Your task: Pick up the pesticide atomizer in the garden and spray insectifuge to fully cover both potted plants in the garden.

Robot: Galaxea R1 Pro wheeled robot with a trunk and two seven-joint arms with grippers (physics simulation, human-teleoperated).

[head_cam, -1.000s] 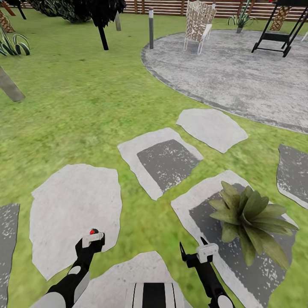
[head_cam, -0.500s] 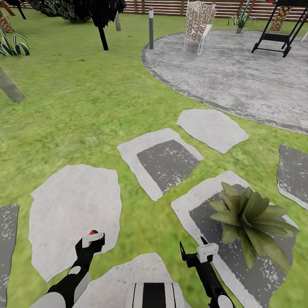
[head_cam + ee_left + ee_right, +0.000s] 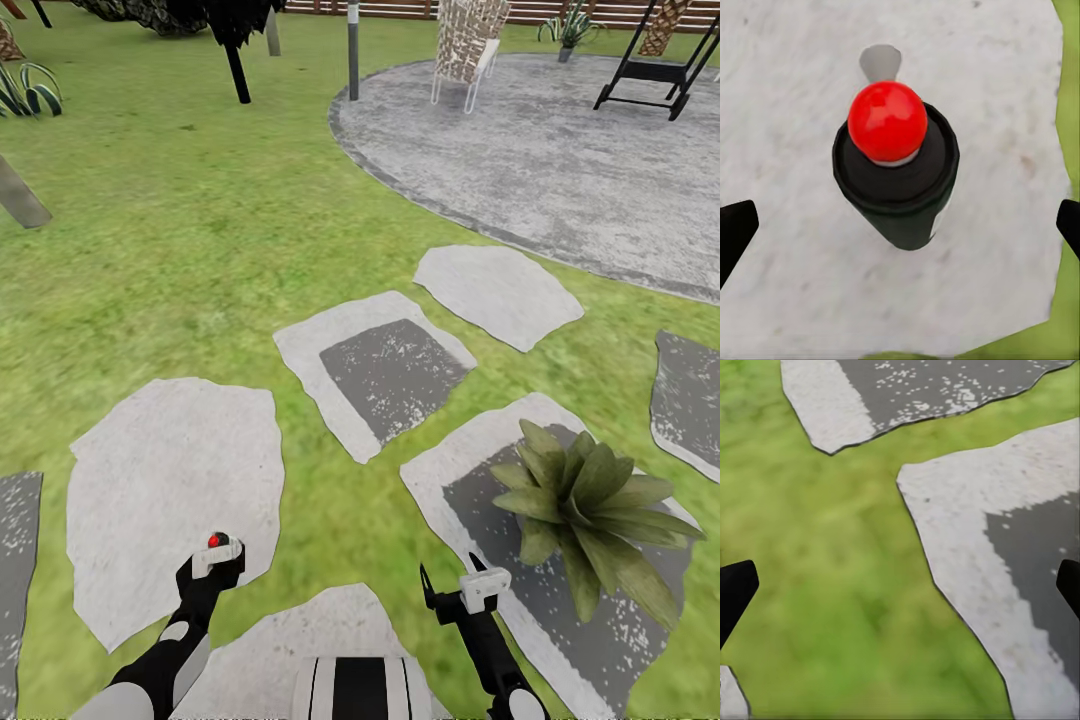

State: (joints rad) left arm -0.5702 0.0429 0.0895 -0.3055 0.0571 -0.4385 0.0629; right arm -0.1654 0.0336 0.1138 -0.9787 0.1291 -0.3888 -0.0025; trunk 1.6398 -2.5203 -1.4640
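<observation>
The pesticide atomizer [image 3: 897,176], a black bottle with a round red top, stands upright on a pale stepping slab [image 3: 170,490]. My left gripper [image 3: 212,556] hangs open right over it, and its black fingertips [image 3: 735,229] are well clear on either side. In the head view the atomizer's red top [image 3: 214,540] peeks past that gripper. One potted plant [image 3: 585,510], a low rosette of broad green leaves, sits on the slab at the lower right; its pot is hidden by the leaves. My right gripper [image 3: 450,582] is open above the grass, left of that plant.
Several grey stepping slabs [image 3: 385,365] cross the lawn toward a round paved patio [image 3: 560,170]. On the patio stand a wicker chair [image 3: 465,45] and a black frame [image 3: 650,70]. A lamp post [image 3: 353,50], dark trees and a striped agave [image 3: 28,95] line the back.
The whole head view has shifted a little, so the far things sit higher in the picture: the camera moved. Both arms and the atomizer hold their places.
</observation>
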